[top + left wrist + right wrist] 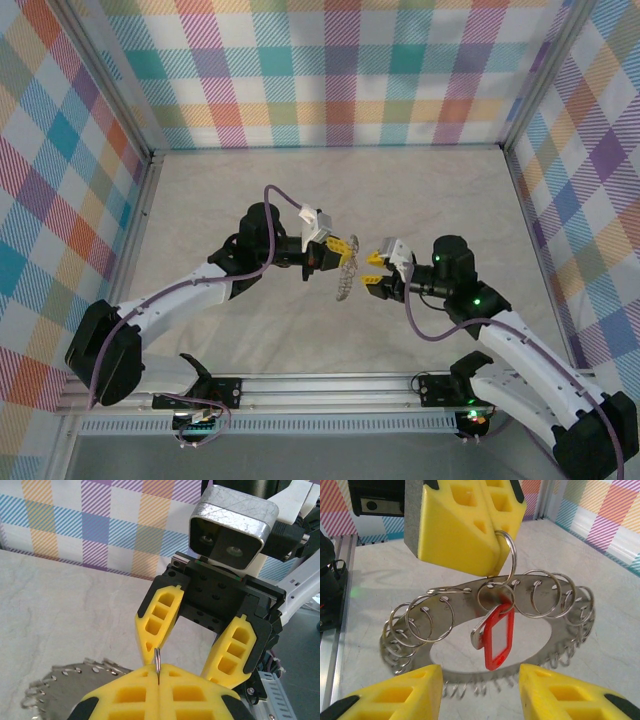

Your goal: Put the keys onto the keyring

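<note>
1. The left gripper (338,248) is clenched. Its two yellow fingers are pressed flat together on a thin wire loop (508,555).
2. That loop passes through a hole in the keyring (562,637), a flat grey toothed ring, which hangs tilted from the clamped fingers.
3. From the top camera we place the keyring over the middle of the table (220,200), between the two grippers. Its lower toothed edge hangs clear of the surface.
4. Many more small wire loops (427,620) stand in a row along the upper band of the keyring.
5. One red key tag (495,637) hangs from a loop just below the left gripper's fingertips and dangles across the centre hole. A sliver of metal shows behind its left edge, too little for us to identify.
6. The right gripper (373,268) is released, with its jaws partly open and nothing between them. In its own wrist view its fingers (395,695) sit on either side of the keyring's lower edge, apart from it.
7. The two grippers face each other closely, tip to tip, without contact.
</note>
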{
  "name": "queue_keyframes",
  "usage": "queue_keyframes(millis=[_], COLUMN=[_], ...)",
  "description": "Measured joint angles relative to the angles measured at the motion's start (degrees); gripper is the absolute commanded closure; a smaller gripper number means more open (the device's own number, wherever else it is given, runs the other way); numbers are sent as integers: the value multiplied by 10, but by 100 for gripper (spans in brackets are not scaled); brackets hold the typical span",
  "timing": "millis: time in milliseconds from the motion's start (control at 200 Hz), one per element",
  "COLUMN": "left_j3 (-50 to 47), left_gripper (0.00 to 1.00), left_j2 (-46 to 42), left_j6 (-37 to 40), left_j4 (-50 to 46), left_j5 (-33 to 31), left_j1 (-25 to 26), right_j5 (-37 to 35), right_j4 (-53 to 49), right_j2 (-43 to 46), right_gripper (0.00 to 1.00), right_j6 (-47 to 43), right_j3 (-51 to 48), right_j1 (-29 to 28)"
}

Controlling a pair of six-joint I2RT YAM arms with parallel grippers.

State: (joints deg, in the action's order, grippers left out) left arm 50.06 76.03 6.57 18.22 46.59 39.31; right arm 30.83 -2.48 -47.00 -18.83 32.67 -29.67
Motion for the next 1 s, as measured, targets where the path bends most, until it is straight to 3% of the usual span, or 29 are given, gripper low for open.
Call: queue_keyframes(millis=[320,685,1000], left_j3=[0,9,16], left_gripper=[100,100,100], left_j2=[3,15,24], left_j6=[-14,-28,-30], left_j4=[2,15,15], left_j5=[0,-1,-2], left_j1=[0,0,0], right_j5=[-11,-16,-46], right_j4=[85,125,127], right_j2=[-62,-68,-58], right_gripper=[55,86,97], right_j6=[45,62,58], right_j3=[-5,-8,-15], right_j1=[-5,-21,-23])
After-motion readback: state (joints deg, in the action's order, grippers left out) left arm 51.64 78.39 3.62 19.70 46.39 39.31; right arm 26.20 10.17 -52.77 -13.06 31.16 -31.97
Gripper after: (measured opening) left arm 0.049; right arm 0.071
